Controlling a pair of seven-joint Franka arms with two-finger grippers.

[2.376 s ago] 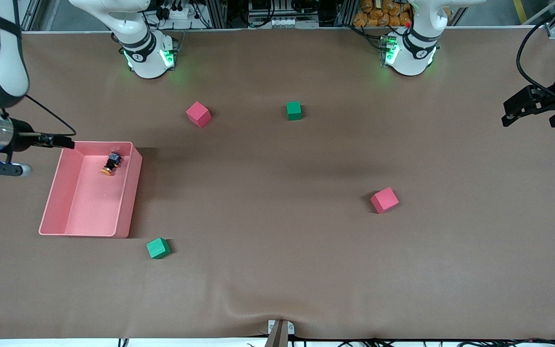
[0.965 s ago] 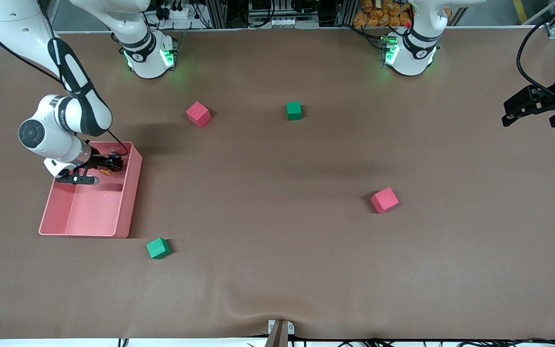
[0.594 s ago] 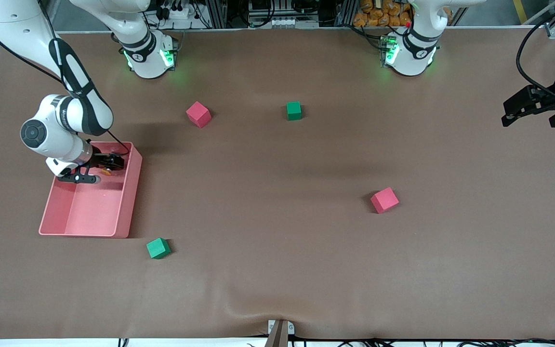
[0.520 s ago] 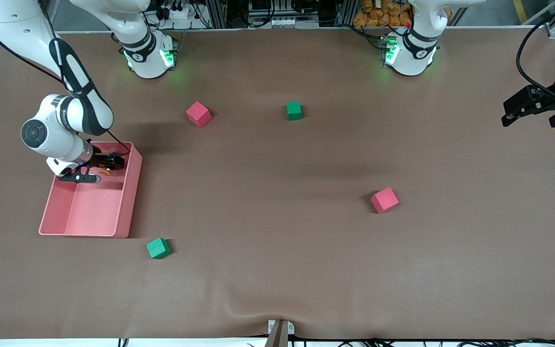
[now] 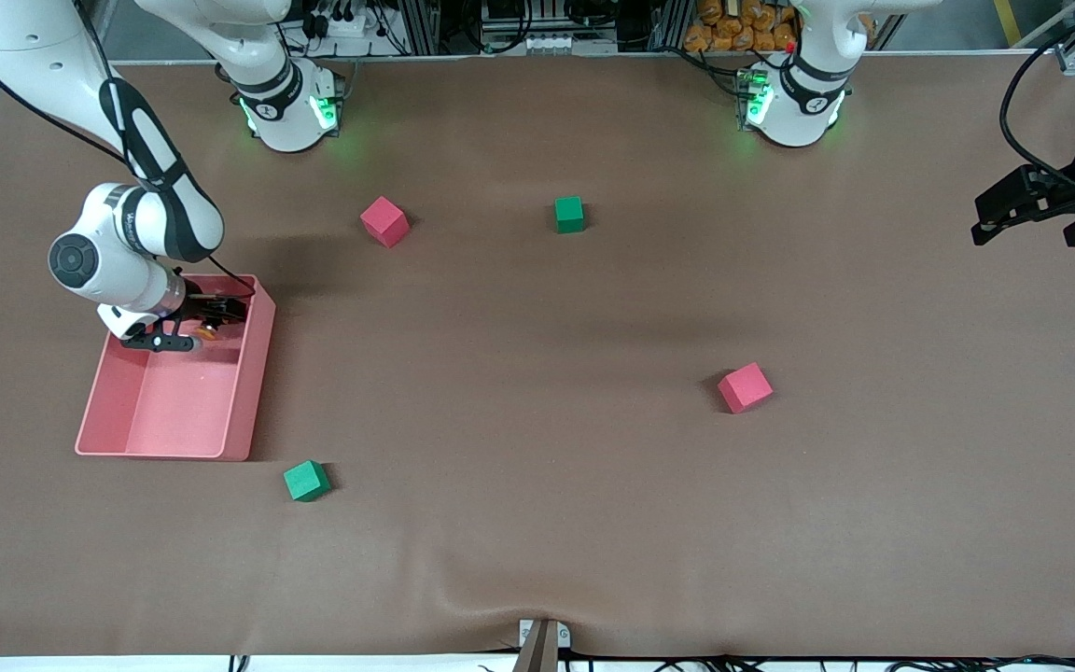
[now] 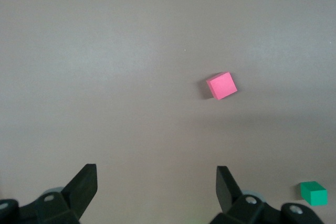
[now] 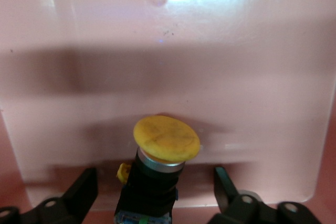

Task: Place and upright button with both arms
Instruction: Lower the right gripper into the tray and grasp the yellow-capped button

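The button (image 5: pixel 208 329), orange cap on a dark body, lies on its side in the pink bin (image 5: pixel 256 373), near the bin's end farther from the front camera. My right gripper (image 5: pixel 220 313) is down in the bin, open, with one finger on each side of the button's body. In the right wrist view the orange cap (image 7: pixel 166 139) points away from the right gripper (image 7: pixel 155 180), and the fingers stand apart from the body. My left gripper (image 5: pixel 1027 226) waits open and empty in the air over the left arm's end of the table, and it shows open in its own view (image 6: pixel 156 176).
A red cube (image 5: pixel 384 221) and a green cube (image 5: pixel 569 214) lie toward the arms' bases. Another red cube (image 5: pixel 745 387) lies mid-table, also in the left wrist view (image 6: pixel 221 85). Another green cube (image 5: pixel 306 481) lies near the bin's front corner.
My right arm has come down from outside the bin and set its open gripper around the button, then crept slightly toward the left arm's side. The button and the left arm have not moved.
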